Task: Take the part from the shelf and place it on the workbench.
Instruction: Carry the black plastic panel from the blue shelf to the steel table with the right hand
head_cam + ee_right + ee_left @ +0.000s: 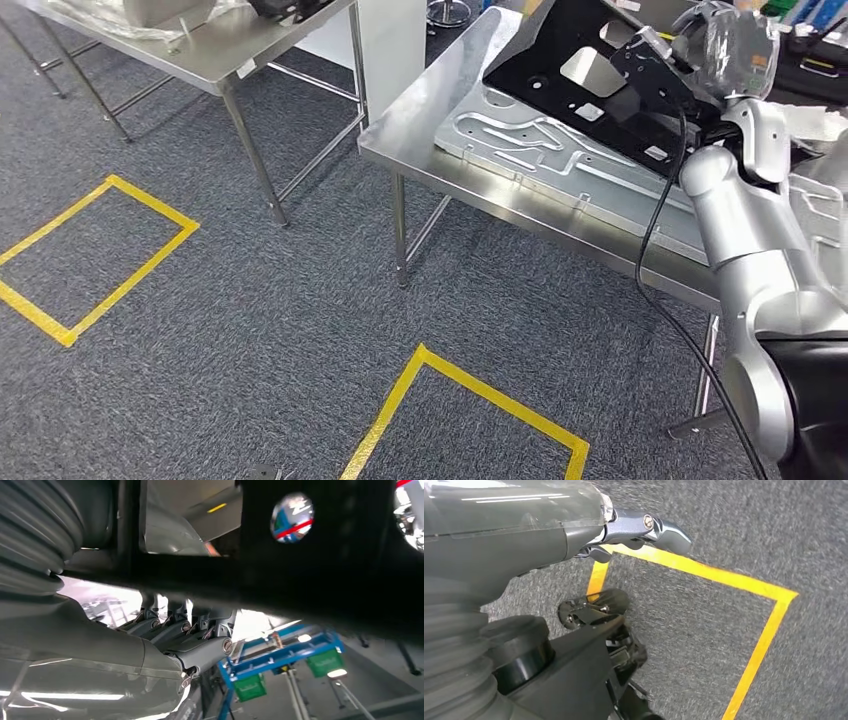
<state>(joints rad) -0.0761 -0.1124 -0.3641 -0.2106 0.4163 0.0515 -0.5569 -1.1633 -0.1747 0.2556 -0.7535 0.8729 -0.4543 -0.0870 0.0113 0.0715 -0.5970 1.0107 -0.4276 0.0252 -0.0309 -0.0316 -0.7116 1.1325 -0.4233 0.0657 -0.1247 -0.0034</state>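
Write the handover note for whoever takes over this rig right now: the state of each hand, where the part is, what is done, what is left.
Right hand: grips the black part, held tilted over the workbench, above a grey stamped panel lying there.
Left hand: hangs over the carpet by a yellow tape square, holding nothing; its fingers are open.
Done: part is off the shelf and at the workbench.
Left: lower it and let go. Whether its lower edge already touches the panel is unclear.

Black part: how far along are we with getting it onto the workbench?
Pickup looks done: the right hand holds the black part, tilted above the workbench and its grey panel. Setting it down and letting go remain. The left hand hangs over the carpet.
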